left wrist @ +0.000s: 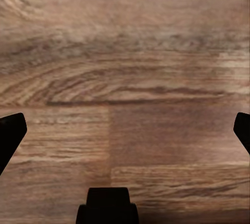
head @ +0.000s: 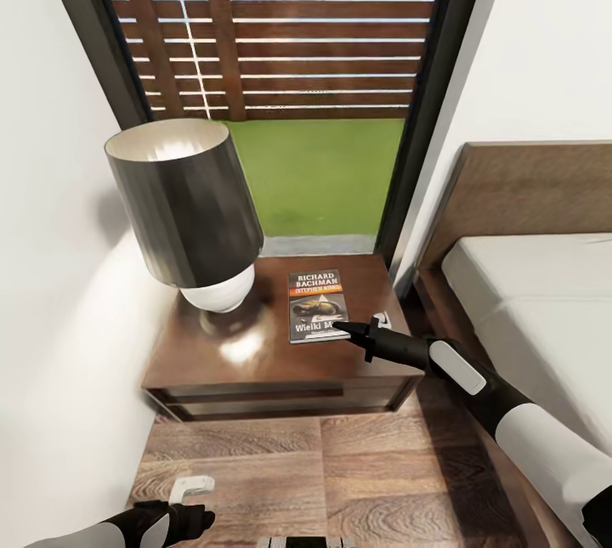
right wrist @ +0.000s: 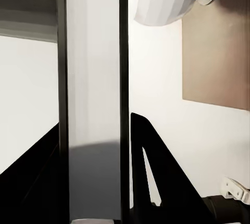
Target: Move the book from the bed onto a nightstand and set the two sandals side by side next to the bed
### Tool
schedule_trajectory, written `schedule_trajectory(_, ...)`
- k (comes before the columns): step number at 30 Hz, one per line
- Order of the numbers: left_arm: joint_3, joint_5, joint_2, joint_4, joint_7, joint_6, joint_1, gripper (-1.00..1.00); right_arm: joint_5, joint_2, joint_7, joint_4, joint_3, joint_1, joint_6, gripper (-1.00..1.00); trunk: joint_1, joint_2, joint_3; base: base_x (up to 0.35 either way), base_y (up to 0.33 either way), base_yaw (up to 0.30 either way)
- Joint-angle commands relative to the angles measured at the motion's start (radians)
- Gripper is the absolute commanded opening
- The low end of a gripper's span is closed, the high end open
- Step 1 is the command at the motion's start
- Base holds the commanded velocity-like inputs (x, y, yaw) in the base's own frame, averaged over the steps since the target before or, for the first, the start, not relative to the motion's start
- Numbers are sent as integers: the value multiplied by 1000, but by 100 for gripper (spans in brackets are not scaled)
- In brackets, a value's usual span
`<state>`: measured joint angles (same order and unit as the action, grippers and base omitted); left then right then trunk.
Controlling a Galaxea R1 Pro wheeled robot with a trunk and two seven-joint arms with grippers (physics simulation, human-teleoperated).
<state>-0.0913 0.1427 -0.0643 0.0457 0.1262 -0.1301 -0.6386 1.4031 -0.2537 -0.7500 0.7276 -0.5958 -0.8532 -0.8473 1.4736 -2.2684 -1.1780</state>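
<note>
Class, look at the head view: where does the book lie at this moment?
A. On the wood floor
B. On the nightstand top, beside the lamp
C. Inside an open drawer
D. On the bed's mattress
B: the book lies flat on the nightstand top, beside the lamp, with the right tool at its lower corner.

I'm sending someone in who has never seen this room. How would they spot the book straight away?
Find the tall window onto grass and a slatted fence; below it, left of the bed, stands a dark-brown nightstand. The book lies flat on its glossy top, right of the lamp. It alone is printed: "Richard Bachman", orange band, dark picture.
</note>
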Motion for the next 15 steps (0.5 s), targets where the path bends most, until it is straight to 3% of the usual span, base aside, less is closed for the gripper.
schedule_trajectory(1, -8, 11, 0, 2, 4, -2, -1, 100, 7, -1, -3, 0, -4, -1, -2, -100, 4, -8, -4, 0, 0, 0)
schedule_trajectory(9, -8, 11, 0, 2, 4, -2, -1, 100, 7, -1, -3, 0, -4, -1, -3, -100, 34, -64, -29, 0, 0, 0)
schedule_trajectory(15, -8, 11, 0, 2, 6, -2, -1, 100, 7, -1, -2, 0, -4, -1, -2, -100, 34, -64, -29, 0, 0, 0)
